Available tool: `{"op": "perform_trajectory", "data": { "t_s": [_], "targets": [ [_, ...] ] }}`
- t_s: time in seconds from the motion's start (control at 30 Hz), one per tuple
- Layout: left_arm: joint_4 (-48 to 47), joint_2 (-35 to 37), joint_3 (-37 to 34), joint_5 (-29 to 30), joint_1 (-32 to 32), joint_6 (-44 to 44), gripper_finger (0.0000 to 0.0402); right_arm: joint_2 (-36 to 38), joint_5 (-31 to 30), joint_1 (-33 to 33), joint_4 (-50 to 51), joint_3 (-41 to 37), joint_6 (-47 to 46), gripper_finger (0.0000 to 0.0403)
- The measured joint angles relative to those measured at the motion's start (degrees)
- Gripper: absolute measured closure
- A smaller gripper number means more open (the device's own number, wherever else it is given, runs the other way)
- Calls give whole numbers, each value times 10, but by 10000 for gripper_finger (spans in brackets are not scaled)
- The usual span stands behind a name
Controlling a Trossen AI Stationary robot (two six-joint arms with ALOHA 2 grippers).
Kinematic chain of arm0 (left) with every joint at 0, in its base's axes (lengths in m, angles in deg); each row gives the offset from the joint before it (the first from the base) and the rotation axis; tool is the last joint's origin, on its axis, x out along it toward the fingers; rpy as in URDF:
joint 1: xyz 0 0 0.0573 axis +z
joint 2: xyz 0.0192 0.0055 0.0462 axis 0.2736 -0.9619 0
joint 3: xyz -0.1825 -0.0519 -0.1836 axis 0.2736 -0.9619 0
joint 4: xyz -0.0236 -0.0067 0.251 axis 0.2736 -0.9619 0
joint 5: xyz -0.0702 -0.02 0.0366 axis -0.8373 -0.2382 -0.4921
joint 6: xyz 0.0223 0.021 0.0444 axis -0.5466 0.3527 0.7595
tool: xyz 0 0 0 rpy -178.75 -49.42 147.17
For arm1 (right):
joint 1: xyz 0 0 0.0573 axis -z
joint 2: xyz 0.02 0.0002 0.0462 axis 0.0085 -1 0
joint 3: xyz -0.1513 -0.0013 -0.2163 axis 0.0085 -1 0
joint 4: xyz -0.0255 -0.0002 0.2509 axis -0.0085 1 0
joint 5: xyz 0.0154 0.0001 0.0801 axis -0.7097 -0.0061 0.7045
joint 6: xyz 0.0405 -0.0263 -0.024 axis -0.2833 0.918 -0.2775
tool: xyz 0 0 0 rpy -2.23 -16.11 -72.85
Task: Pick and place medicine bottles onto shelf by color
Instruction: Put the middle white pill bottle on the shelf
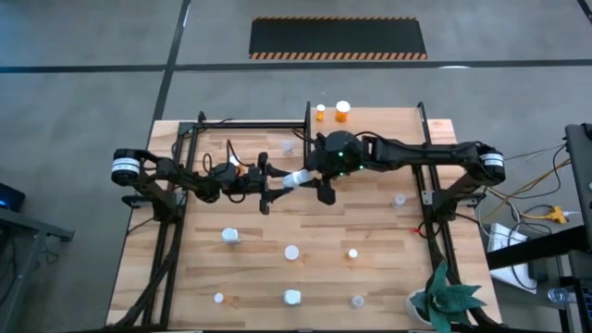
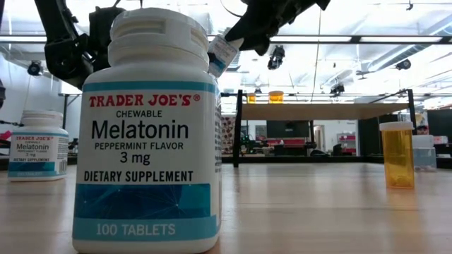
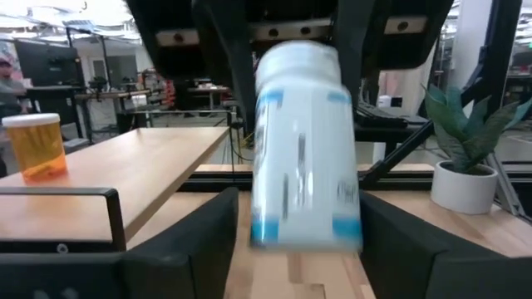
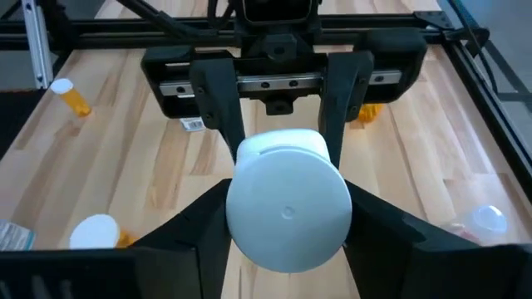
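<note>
Mid-air handover: white bottle [image 1: 298, 178] above table [image 1: 370, 268] centre, between both hands.
Right hand [image 1: 314, 185] closing on it, left hand [image 1: 270, 178] opening. Release before right's grip seats = drop, well short of shelf [image 1: 388, 118].

Two matte-black jointed arms, white-banded at their shoulder motors, a green light glowing on the right wrist.

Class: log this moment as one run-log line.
phase: mid-air handover | object: white bottle | right end effector: gripping it | left end effector: open around it
</note>
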Motion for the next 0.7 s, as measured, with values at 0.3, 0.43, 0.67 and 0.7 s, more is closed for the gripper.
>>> {"op": "perform_trajectory", "data": {
  "t_s": [0.3, 0.43, 0.67, 0.7],
  "targets": [
    [-3, 0, -5, 11, 1, 1, 160, 82, -28, 7, 149, 34, -6, 225],
    [-3, 1, -5, 11, 3, 2, 160, 108, -115, 41, 308, 94, 27, 223],
    [-3, 1, -4, 11, 5, 2, 160, 98, -106, 222, 481, 150, 170, 224],
    [-3, 1, -4, 11, 6, 2, 160, 94, -94, 253, 490, 150, 196, 224]
  ]
}}
